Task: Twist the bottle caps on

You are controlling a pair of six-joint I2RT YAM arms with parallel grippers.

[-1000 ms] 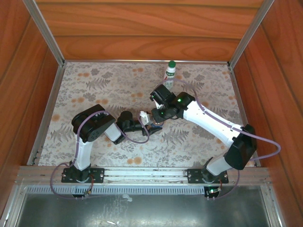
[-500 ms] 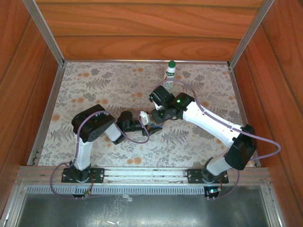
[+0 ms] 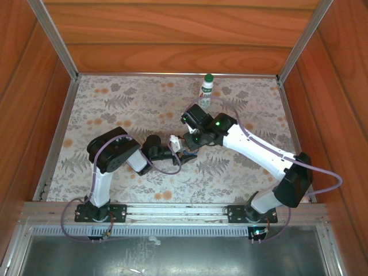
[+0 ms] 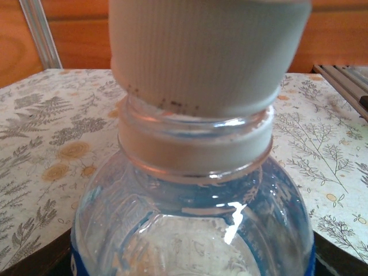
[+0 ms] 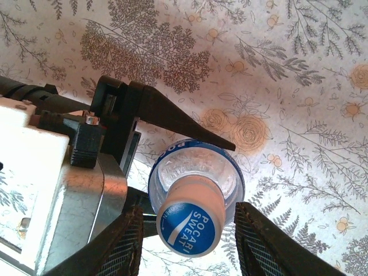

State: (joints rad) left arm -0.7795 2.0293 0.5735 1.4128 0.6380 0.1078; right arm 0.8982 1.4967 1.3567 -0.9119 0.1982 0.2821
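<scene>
Fingers (image 5: 172, 118) of the left claw (image 3: 171, 148) are closed on the shoulder of the short clear bottle (image 5: 198, 167), which is held above the middle of the floral table (image 3: 115, 98). The bottle's cap (image 5: 190, 227) is seated on the neck; its side is white and ribbed, and its top is blue with white lettering. In the right wrist view the cap end is turned toward the right claw (image 5: 188, 210). That claw is spread, with one finger on each side of the cap and a narrow gap visible at both sides, so the cap is bracketed but not seen to be gripped. The taller white bottle (image 3: 206, 89) is stood upright near the far edge of the table, well apart from both claws, with the dark green cap (image 3: 209, 76) on top of it.
</scene>
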